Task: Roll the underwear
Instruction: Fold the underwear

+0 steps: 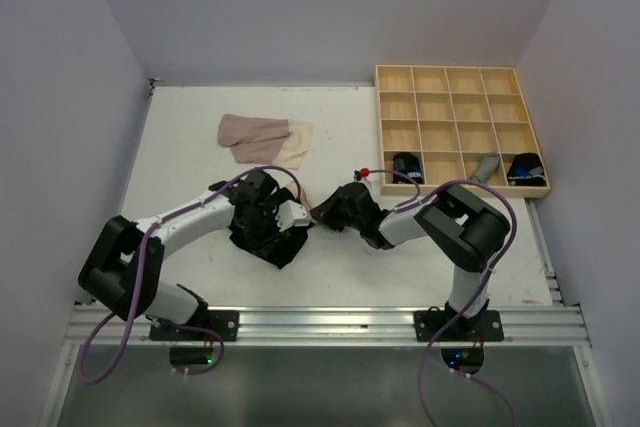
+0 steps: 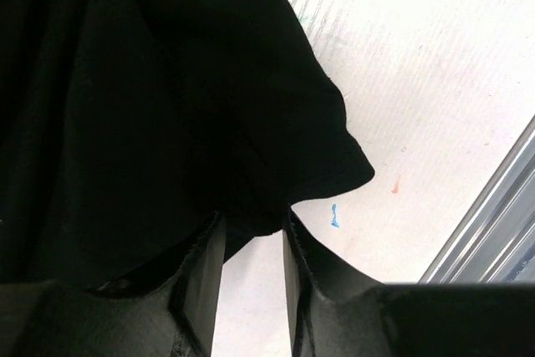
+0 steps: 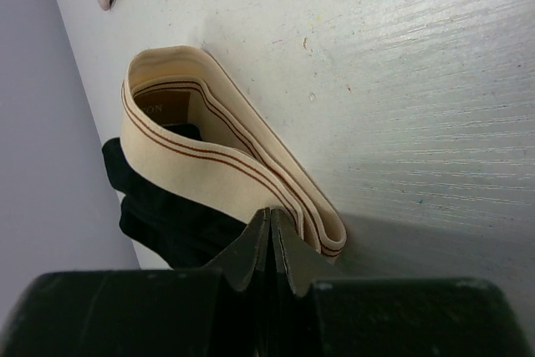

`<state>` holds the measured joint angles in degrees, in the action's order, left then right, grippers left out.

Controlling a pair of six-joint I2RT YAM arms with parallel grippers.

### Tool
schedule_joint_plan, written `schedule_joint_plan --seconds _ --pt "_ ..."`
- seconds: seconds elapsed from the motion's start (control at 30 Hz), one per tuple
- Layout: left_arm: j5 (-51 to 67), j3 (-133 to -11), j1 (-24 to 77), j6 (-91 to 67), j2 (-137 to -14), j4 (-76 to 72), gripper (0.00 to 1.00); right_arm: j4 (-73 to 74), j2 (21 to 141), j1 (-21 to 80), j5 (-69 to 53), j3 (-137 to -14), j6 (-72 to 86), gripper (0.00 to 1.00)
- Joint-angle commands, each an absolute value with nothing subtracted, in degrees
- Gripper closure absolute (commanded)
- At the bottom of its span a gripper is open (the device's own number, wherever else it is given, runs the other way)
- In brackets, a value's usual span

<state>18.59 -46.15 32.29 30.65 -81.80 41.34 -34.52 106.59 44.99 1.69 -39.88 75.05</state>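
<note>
**Black underwear held by the right gripper near mid-table**

The black underwear (image 1: 265, 242) lay bunched on the table (image 1: 180, 157), in front of the left arm and just left of the middle. One end reached right toward the other arm.

The left gripper (image 2: 255, 225) sat over the bunch. Its fingers (image 2: 199, 286) stood partway apart, and a fold of black cloth lay between and under their tips, not yet gripped. Below that fold, bare table showed between them. The cloth spread up and left from the tips in long creases, and one corner hung free to the right.

The right gripper (image 3: 270, 219) was low on the table just right of the garment. Its fingers were pressed almost together on the waistband (image 3: 192, 156), a beige band with thin dark-red stripes. The band looped out from the tips and stood on its edge on the table. Black cloth showed behind the loop.

The pink underwear (image 1: 262, 139) lay flat farther back, well apart from both grippers. A beige piece lay along its right side.

The tray (image 1: 448, 68) sat at the far right corner. Its nearest row held a black roll (image 1: 407, 167) in the leftmost compartment, a grey roll (image 1: 487, 165) in the third and a dark roll (image 1: 525, 168) in the fourth.
</note>
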Motion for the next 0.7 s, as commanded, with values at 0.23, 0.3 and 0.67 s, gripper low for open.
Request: schedule_joint_plan --seconds 0.23,0.3,0.67 --pt "16.1 -45.9 32.7 29.2 -83.6 38.4 0.9 -26.5 108.1 44.6 3.1 -38.2 73.4 0.94" --pt "15.8 -47.0 32.7 29.2 -82.5 39.1 1.0 -26.5 108.1 44.5 3.2 -38.1 73.4 0.94" --pt "23.8 -62.6 32.5 32.3 -78.0 53.7 1.0 -26.4 107.6 44.3 3.3 -38.1 72.9 0.94"
